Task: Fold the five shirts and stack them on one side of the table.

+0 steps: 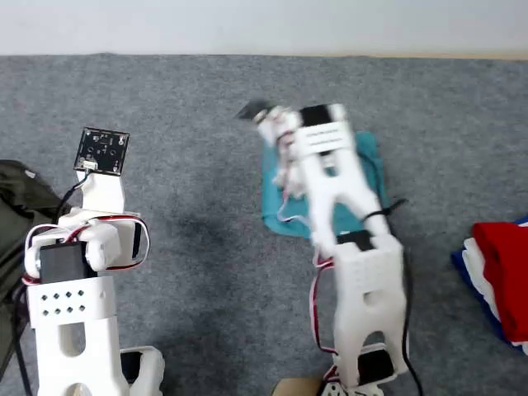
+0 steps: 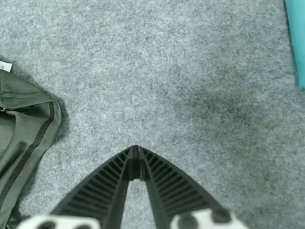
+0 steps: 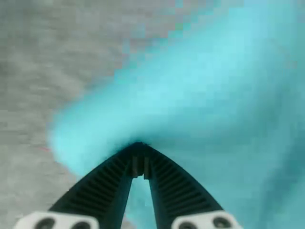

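Note:
A teal shirt [image 1: 369, 177] lies folded in a neat rectangle on the grey carpet at the table's middle, mostly under the right arm. My right gripper [image 3: 138, 151] is shut with nothing in it, over the teal shirt; in the high view its fingertips are over the shirt's left part. A dark olive shirt [image 1: 12, 206] lies bunched at the left edge. My left gripper [image 2: 137, 157] is shut with nothing in it, hanging over bare carpet between the olive shirt [image 2: 19, 124] and the teal shirt [image 2: 296, 38].
A stack of folded shirts [image 1: 499, 276], red on top with white and blue beneath, sits at the right edge. Grey carpet [image 1: 190, 99] covers the table. A pale wall runs along the far side.

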Available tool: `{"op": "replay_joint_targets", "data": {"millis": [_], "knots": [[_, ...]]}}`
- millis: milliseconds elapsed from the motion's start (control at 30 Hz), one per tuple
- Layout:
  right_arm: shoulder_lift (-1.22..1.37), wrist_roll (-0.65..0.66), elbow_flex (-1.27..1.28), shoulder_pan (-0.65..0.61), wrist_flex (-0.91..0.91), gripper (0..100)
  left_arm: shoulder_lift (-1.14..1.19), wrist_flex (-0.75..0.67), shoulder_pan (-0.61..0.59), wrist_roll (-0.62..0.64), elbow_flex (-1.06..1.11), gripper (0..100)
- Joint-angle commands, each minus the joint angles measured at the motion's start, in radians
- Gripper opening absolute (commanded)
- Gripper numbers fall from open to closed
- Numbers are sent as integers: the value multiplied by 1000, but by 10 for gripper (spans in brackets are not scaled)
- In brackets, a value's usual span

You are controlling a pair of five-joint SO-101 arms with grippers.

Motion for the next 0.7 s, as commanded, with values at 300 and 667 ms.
{"op": "replay_joint_targets", "data": {"millis": [300,667], "knots": [[64,-8,-120,-93,154,9,-17,-5,3,0,-5,2],[12,-11,-402,71,79,11,-17,-5,3,0,-5,2]]}}
